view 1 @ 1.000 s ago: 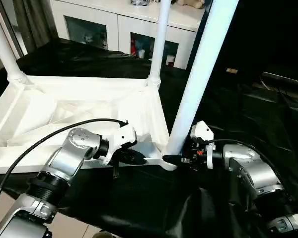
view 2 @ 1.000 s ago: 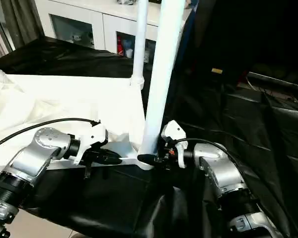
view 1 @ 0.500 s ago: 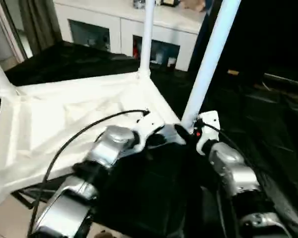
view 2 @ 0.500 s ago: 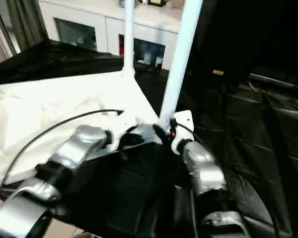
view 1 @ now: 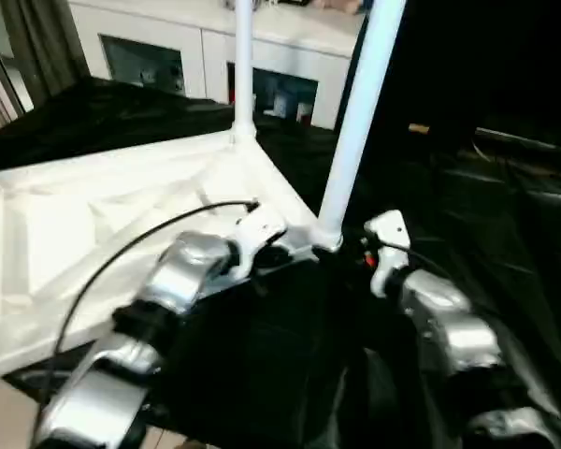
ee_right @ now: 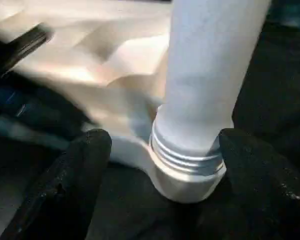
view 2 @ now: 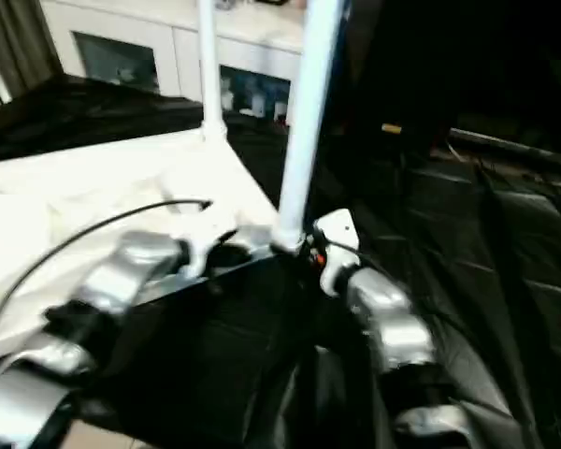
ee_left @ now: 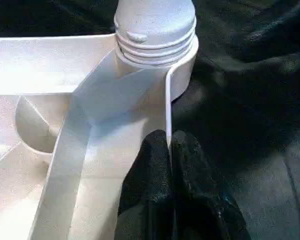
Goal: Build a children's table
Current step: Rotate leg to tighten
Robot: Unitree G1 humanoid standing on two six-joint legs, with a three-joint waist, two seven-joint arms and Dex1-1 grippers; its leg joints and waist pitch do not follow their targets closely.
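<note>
Nearest me, my left hand (ee_left: 169,150) is pinched tight on the thin rim of the table top (view 1: 93,234), just beside its near corner socket (ee_left: 182,65). My right hand (ee_right: 185,165) stands wide, its fingers (ee_right: 75,180) either side of the near leg (view 1: 355,122) where the threaded base sits in that socket, not touching it. The top lies underside up on the black-draped surface (view 1: 505,206). A second leg (view 1: 242,65) stands at the far corner, before the white cabinet (view 1: 196,56).
</note>
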